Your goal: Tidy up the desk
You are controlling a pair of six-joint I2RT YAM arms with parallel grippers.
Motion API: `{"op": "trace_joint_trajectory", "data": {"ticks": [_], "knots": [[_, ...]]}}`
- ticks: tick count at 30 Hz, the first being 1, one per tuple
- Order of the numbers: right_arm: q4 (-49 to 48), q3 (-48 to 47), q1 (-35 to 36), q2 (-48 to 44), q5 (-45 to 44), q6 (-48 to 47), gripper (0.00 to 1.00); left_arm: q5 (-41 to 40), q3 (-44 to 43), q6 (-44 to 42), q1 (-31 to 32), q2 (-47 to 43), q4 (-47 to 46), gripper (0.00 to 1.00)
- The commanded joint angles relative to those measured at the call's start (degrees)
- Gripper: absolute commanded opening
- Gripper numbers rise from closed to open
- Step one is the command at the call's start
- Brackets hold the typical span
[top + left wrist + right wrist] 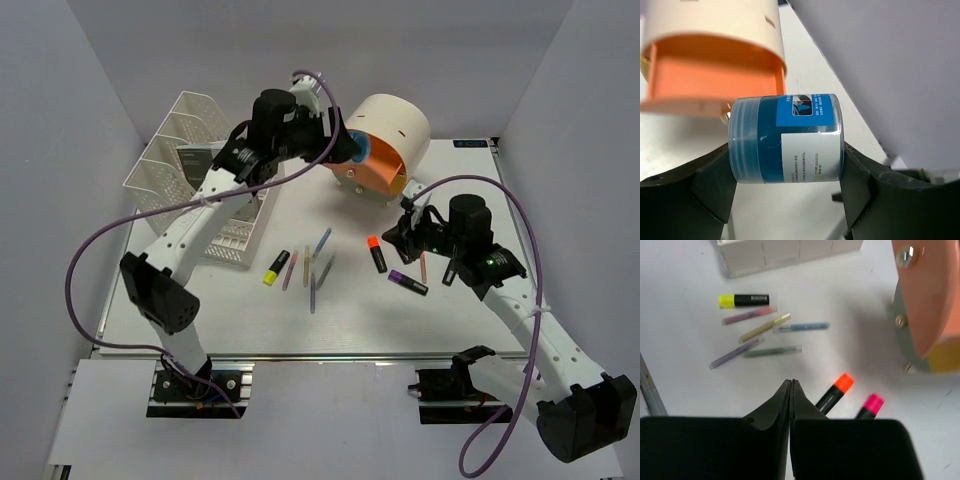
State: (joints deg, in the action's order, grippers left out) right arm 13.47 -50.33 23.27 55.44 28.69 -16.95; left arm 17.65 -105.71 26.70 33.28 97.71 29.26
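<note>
The cream drawer unit (392, 128) has its orange drawer (710, 75) jutting out, contents hidden. The left gripper (785, 170) is clamped on a blue jar (785, 137) just before that drawer, above the white counter (350, 320). The right gripper (791, 387), pressed together and empty, hovers well above the counter beside an orange highlighter (836, 390) and a pink highlighter (870, 405).

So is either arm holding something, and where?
The left jaws clamp a blue jar by its lid and base ends; the right jaws are shut on nothing.

Overhead faces desk (300, 320); close wrist views share drawers (385, 150).
</note>
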Motion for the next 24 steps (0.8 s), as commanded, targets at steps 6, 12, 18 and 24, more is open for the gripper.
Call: {"op": "trace_joint_trajectory", "data": {"ticks": [6,12,18,24], "knots": [[-5.81,4.09,-9.02,-0.07,5.15,9.74,0.0,-10.44,-18.55,-11.66,0.38,12.93,1.77,0.0],[-6.0,5.49,-12.37,-2.0,6.55,9.3,0.0,-16.68,-16.55,-14.13,1.44,16.28,-6.31,0.0],[-5.83,7.26,-14.03,-3.94,8.22,8.86,0.0,-22.22,-18.74,-16.06,2.49,19.36,-9.12,0.0],[-5.92,7.52,-14.48,-3.94,9.46,8.95,0.0,-22.66,-18.57,-17.03,4.25,20.32,-9.92,0.0]]}}
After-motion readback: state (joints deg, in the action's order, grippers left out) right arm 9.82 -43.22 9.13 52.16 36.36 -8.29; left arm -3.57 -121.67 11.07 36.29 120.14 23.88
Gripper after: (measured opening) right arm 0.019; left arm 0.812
